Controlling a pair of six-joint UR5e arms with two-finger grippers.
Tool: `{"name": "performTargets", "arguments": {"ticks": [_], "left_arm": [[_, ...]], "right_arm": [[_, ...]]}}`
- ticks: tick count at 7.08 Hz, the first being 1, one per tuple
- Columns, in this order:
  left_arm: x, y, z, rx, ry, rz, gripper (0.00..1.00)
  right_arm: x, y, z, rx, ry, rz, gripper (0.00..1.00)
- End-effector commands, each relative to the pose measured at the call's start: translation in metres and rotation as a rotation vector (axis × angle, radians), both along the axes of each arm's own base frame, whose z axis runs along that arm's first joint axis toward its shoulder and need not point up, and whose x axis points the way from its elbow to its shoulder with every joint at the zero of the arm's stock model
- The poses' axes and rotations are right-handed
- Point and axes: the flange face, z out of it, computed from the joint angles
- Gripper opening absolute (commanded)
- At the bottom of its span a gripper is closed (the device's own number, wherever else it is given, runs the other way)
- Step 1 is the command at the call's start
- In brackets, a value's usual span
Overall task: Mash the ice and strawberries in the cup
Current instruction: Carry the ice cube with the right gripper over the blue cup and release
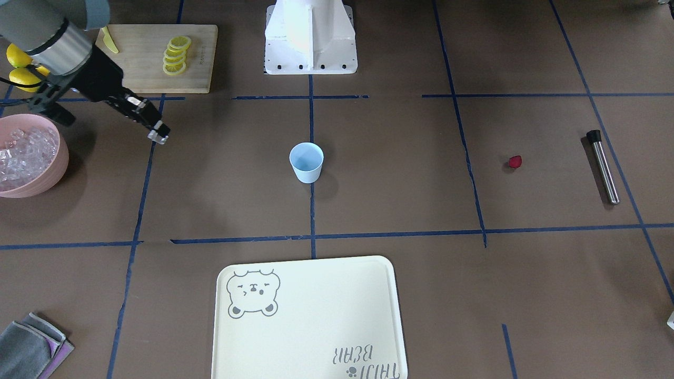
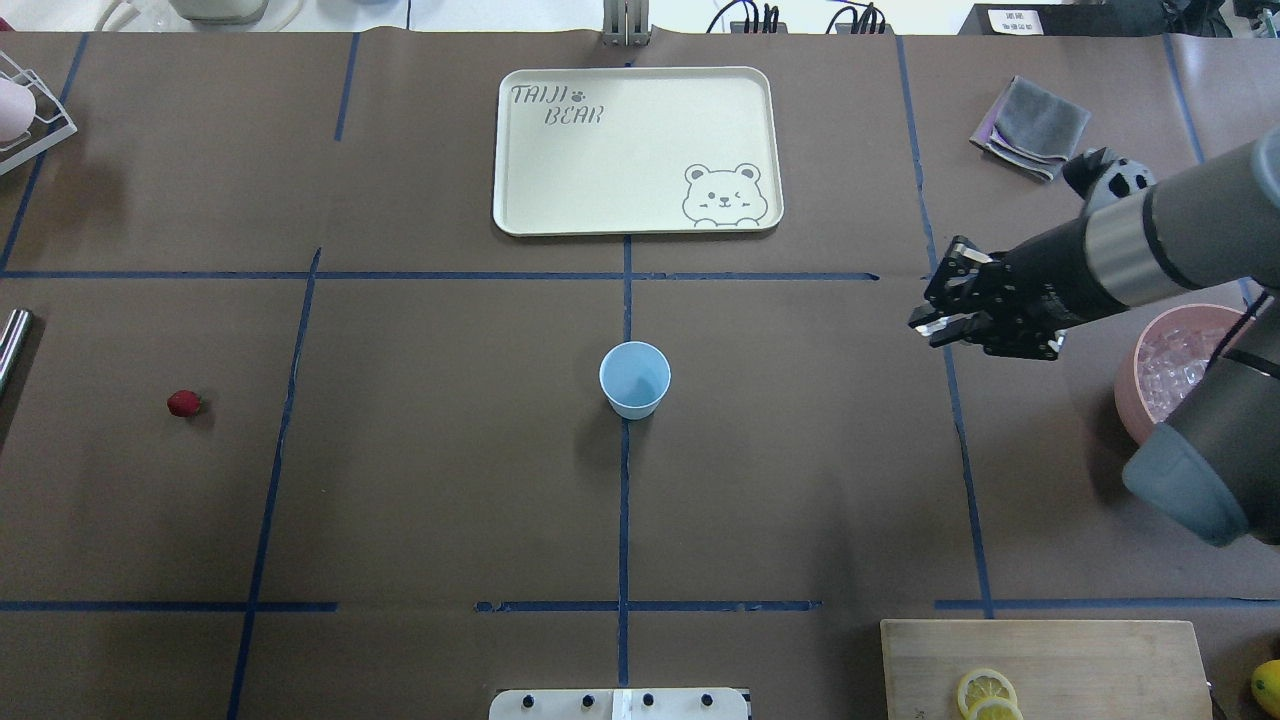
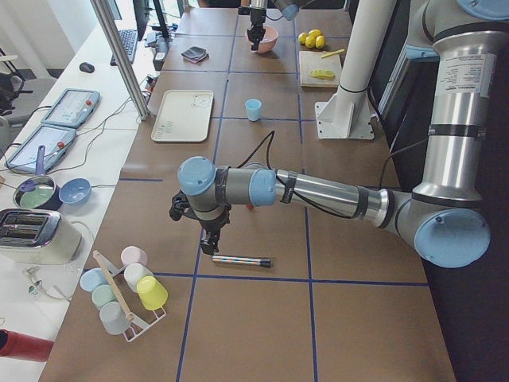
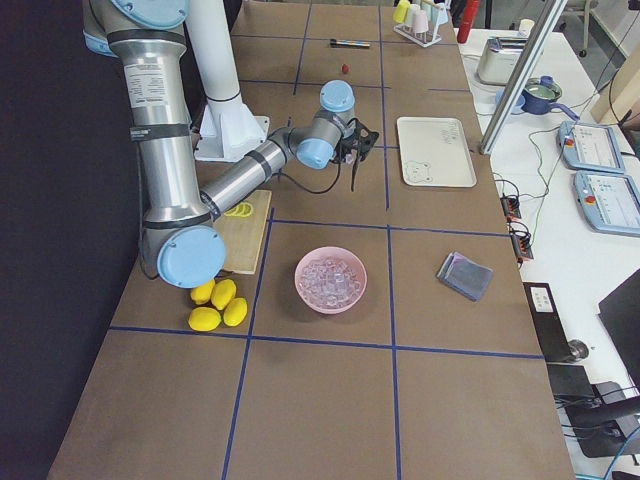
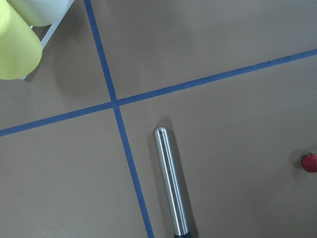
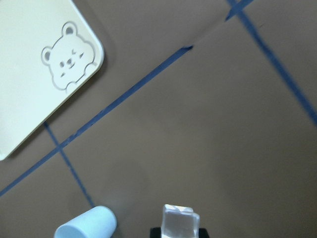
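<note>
- The fingers of the right gripper (image 1: 159, 134) are closed narrowly on one clear ice cube (image 6: 181, 223). The cube sits between the fingertips, clear of the table.
- The right gripper is on the robot's right side of the cup (image 2: 634, 380), well apart from it, with its fingertips pointing toward the cup.
- The cup is light blue and stands upright on a blue tape line. No contents are visible inside it.
- The pink bowl (image 1: 64, 152) lies farther from the cup than the right gripper and holds the remaining ice (image 1: 23, 152).
- The strawberry (image 2: 184, 403) lies on the table on the robot's left side of the cup, well apart from it.
- The muddler (image 1: 603, 167) lies flat beyond the strawberry, farther from the cup.
- The left gripper (image 3: 213, 243) hangs above the muddler. Its finger opening cannot be determined.
- The bear-print tray (image 2: 630, 150) lies across from the cup, on the side away from the robot.
</note>
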Motion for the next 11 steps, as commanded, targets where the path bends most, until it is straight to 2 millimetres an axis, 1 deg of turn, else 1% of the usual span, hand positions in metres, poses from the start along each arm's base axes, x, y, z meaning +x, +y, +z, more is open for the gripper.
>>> {"name": "performTargets", "arguments": {"ticks": [1,2,3,4,5,6,7,8,9,10,11], "left_arm": [[0.0,0.0,-0.001,0.002,0.0,0.0,1.0],[0.0,0.0,-0.002,0.005,0.0,0.001,1.0],[0.0,0.0,-0.002,0.005,0.0,0.001,1.0],[0.0,0.0,-0.004,0.009,0.0,0.001,1.0],[0.0,0.0,-0.004,0.009,0.0,0.001,1.0],[0.0,0.0,-0.003,0.008,0.0,0.001,1.0],[0.0,0.0,-0.002,0.005,0.0,0.001,1.0],[0.0,0.001,-0.002,0.005,0.0,0.001,1.0],[0.0,0.0,-0.003,0.008,0.0,0.001,1.0],[0.0,0.0,-0.003,0.006,0.0,0.001,1.0],[0.0,0.0,-0.003,0.006,0.0,0.001,1.0]], "right_arm": [[-0.123,-0.001,-0.081,-0.032,0.017,0.022,0.0],[-0.165,0.005,-0.09,-0.033,0.034,0.043,0.01],[-0.182,0.011,-0.097,-0.049,0.031,0.039,0.01],[-0.199,0.008,-0.106,-0.038,0.04,0.062,0.01],[-0.209,0.007,-0.109,-0.038,0.046,0.066,0.02],[-0.213,0.011,-0.108,-0.038,0.049,0.057,0.08],[-0.214,0.012,-0.11,-0.035,0.047,0.055,0.17],[-0.215,0.012,-0.109,-0.036,0.049,0.054,0.61],[-0.215,0.012,-0.108,-0.038,0.051,0.054,0.83],[-0.215,0.012,-0.107,-0.038,0.053,0.054,0.86],[-0.209,0.012,-0.111,-0.035,0.042,0.049,0.87]]}}
